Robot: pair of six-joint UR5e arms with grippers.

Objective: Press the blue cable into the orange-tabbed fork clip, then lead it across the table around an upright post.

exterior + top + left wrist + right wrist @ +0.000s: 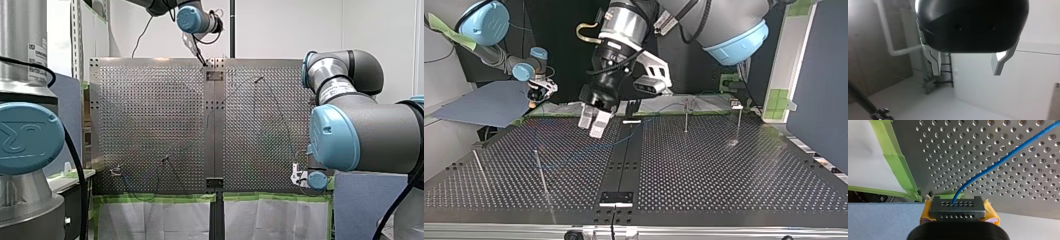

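The blue cable (1008, 157) runs out of my right gripper (957, 204), which is shut on it with yellow pads showing behind a black finger block. In the front view my right gripper (299, 175) sits low at the table's near right corner. The cable (280, 117) shows there only as a thin line arcing across the perforated table. My left gripper (966, 67) is open with nothing between its pale metal fingers (934, 60). It hangs above the table's middle seam at the far end (201, 61), (594, 120). A small clip (116, 171) stands near the front view's left corner; its tabs are too small to make out.
Thin upright posts stand on the perforated table (724, 170): two at the top view's left (541, 172), (479, 167) and two at its right (686, 116), (739, 120). Green tape (899, 162) lines the table's edge beside my right gripper. A blue-grey panel (484, 105) lies beyond that corner.
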